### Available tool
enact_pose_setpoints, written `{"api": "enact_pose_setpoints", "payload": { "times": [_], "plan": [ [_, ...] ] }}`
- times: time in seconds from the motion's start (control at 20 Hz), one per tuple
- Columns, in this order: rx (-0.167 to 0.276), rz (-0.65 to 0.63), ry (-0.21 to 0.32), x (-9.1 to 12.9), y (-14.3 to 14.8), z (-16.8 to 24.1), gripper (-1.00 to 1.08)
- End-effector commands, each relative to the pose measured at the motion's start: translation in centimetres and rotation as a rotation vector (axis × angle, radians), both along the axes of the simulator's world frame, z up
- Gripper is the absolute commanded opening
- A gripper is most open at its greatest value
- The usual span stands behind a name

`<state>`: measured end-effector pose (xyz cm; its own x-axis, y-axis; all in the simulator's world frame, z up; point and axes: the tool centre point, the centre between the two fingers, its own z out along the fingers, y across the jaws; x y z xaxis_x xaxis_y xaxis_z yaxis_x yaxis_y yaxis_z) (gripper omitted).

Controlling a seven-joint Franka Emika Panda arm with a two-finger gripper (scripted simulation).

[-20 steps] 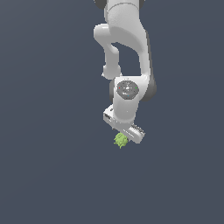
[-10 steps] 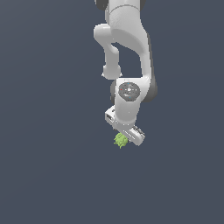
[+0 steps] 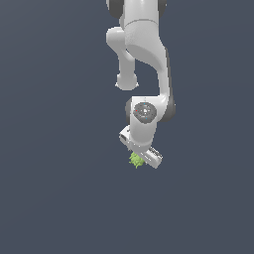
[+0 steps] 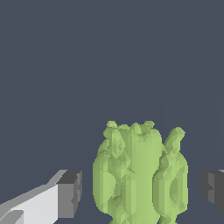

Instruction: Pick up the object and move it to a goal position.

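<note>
Looking at the exterior view first, you see the white arm (image 3: 144, 59) reach down from the top of the picture, with the hand (image 3: 140, 158) at its low end. The green bumpy lump (image 3: 136, 159) sits right at the hand, peeking out on the exterior view's left side of it. The lump looks tiny next to the hand. From here you cannot see the fingers well, so you cannot say if they squeeze the lump or only stand around it. You also cannot say if the lump rests on the gray floor (image 3: 54, 198) or hangs a bit above it, because the ground is one flat gray with no shadow to help. No mark for the goal spot shows anywhere.

Now take the wrist view. Here the lump (image 4: 140, 175) fills the middle and looks big, with knobs and little horns on top. One dark finger pad (image 4: 70, 193) stands on one side of it and the other pad (image 4: 213, 189) on the other side. There is a strip of gray between each pad and the lump, so the hand is spread wide and grips nothing. The lump sits between the two pads, a bit nearer to one of them.

So the job looks like it is at an early part: the hand is lined up around the lump, but the pinch is not done. Closing, lifting and carrying to the goal are all left. The wrist view tells you about the gaps; the exterior view tells you where the arm stands.
</note>
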<state>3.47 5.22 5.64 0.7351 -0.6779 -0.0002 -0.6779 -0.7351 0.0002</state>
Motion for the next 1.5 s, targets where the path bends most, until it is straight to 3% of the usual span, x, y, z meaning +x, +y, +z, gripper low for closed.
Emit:
{"api": "enact_pose_setpoints", "payload": {
  "times": [0.0,0.25,0.3,0.95,1.45],
  "plan": [
    [0.000,-0.001,0.000,0.0,0.0,-1.1,1.00],
    [0.000,-0.001,0.000,0.1,0.0,-1.7,1.00],
    [0.000,-0.001,0.000,0.1,0.0,-1.7,-1.00],
    [0.000,-0.001,0.000,0.0,0.0,-1.5,-1.00],
    [0.001,-0.001,-0.001,-1.5,-0.9,1.8,-1.00]
  ]
}}
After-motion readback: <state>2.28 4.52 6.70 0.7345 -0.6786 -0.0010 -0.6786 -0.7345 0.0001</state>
